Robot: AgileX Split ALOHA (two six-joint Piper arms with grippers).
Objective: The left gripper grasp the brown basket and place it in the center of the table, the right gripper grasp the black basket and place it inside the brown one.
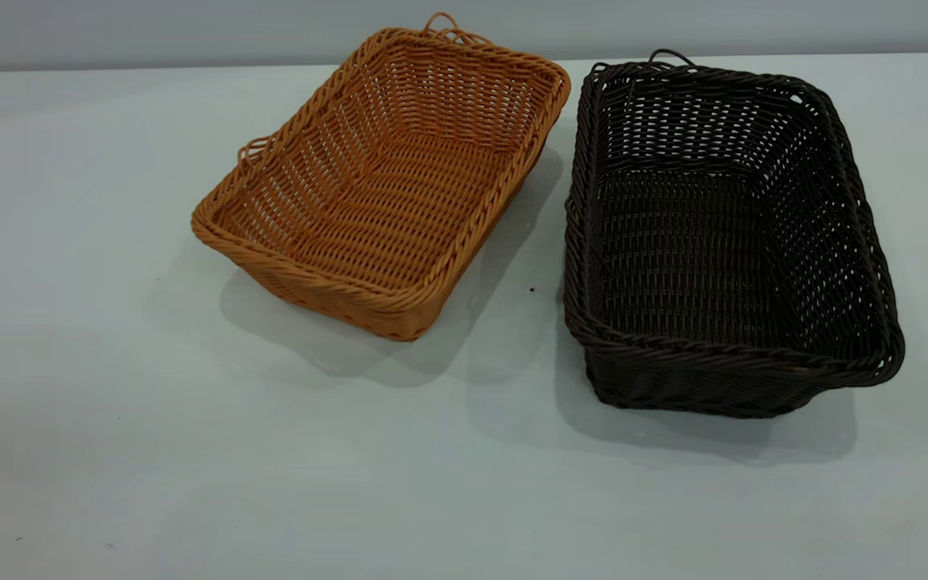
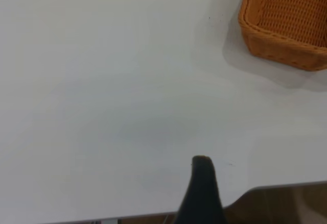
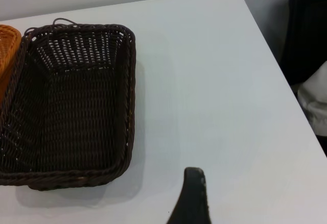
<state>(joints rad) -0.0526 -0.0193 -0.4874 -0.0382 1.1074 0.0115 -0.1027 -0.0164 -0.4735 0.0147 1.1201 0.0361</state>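
Start from the table (image 1: 109, 403), the broad pale surface carrying everything. On it the black basket (image 1: 722, 242) sits upright and empty; take it as your landmark. The brown basket (image 1: 387, 181) lies just beside it on its left, also upright and empty, angled so one far corner comes close to the black basket's rim without clearly touching. Nothing is nested yet, so you are at the very first step, by my reading: the brown basket has not been picked up.

Your left gripper (image 2: 203, 183) hovers over bare table well apart from the brown basket, holding nothing; only one dark finger shows, so I cannot tell how far it is open. Your right gripper (image 3: 193, 193) hangs near the black basket's right wall, also empty-handed, its spread equally unclear.

Next, likely bring the left gripper to the brown basket's braided rim and pinch one wall.
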